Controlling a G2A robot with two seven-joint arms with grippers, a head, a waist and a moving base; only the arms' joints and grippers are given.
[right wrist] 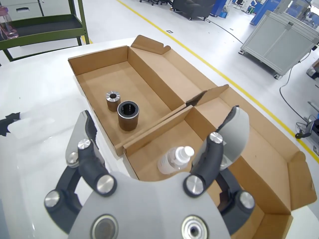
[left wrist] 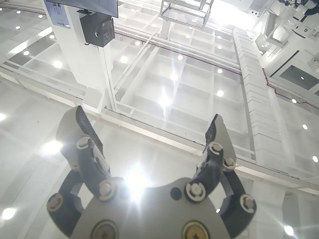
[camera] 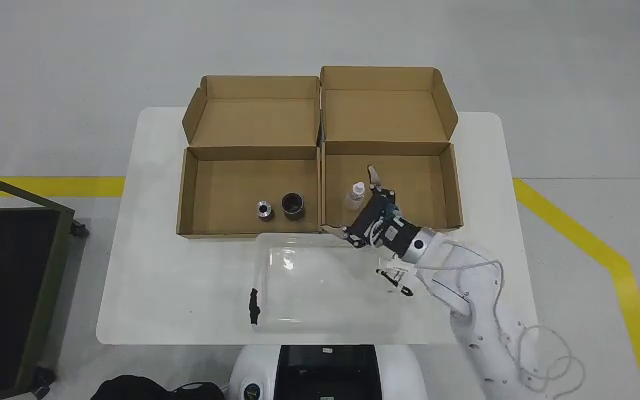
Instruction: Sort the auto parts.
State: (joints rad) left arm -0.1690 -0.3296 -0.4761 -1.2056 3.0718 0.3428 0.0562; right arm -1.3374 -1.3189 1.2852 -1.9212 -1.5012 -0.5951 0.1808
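Top view, table: a white table (camera: pixel 150 200) with two open cardboard boxes side by side on its far half, lids folded back.
Top view, left box (camera: pixel 185 190): two auto parts stand on its floor close to the near wall. A small metal cylinder (camera: pixel 262 209) is on the left and a dark ring-shaped sleeve (camera: pixel 292 205) is just to its right, the two apart.
Top view, right box (camera: pixel 452 185): a small white bottle (camera: pixel 356 192) sits in the near-left corner.
Top view, clear bin (camera: pixel 320 285): a see-through tub on the near middle of the table, just in front of both boxes. A small black piece (camera: pixel 254 305) is at its left edge.
Top view, right gripper (camera: pixel 365 205): above the near-left corner of the right box, just beside the bottle, its claw spread wide.
Left wrist view, left gripper (left wrist: pixel 148 115): it points up at a ceiling with lamps. Its toothed fingers are spread far apart with nothing between them.
Right wrist view, claw: the fingers are wide apart and hold nothing. One is over the table's edge of the boxes, the other over the right box.
Right wrist view, bottle: it is low between the fingers, in the corner of the right box. No finger touches it.
Right wrist view, parts: the sleeve and the cylinder stand upright in the left box, beyond the wall dividing the boxes.
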